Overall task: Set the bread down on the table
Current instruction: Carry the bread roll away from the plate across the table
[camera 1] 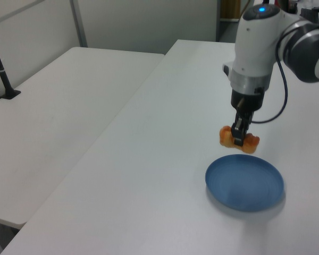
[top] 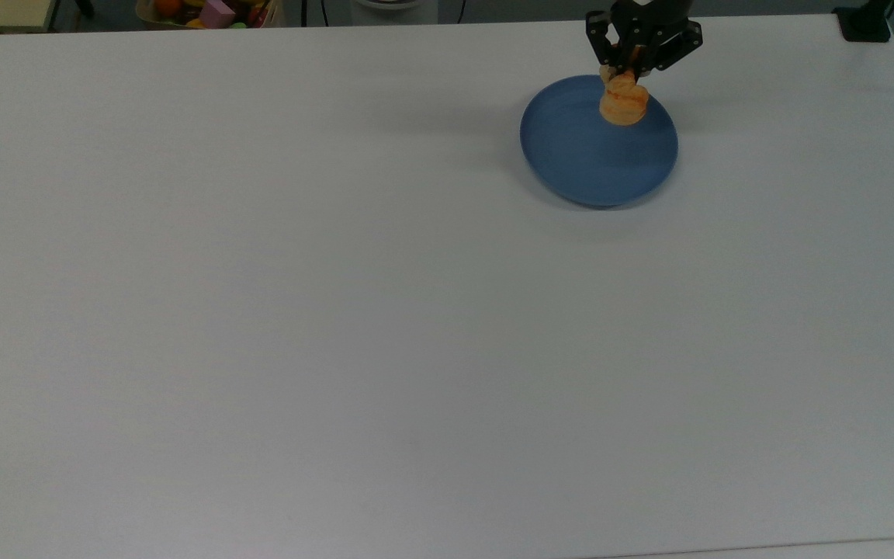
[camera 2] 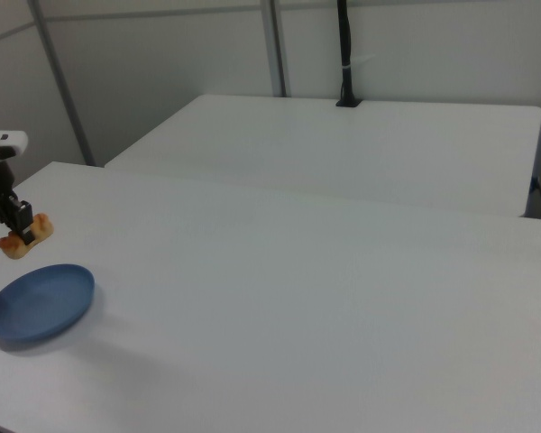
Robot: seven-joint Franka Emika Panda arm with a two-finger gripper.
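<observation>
The golden-orange bread [top: 623, 103] [camera 1: 239, 139] [camera 2: 22, 237] hangs in the air, clear of the round blue plate [top: 587, 163] [camera 1: 244, 182] [camera 2: 41, 302]. My gripper [top: 627, 74] [camera 1: 237, 139] [camera 2: 22, 227] is shut on its middle, pointing straight down. In the left view the roll sits just above the plate's far rim. The plate lies bare on the white table [top: 338, 310] [camera 1: 165, 159] [camera 2: 298, 316].
A box of colourful toys [top: 210, 12] sits beyond the table's far edge in the top view. A second white table [camera 1: 53, 117] [camera 2: 343, 144] stands alongside, with a black pole [camera 1: 1, 69] [camera 2: 345, 54] clamped to it.
</observation>
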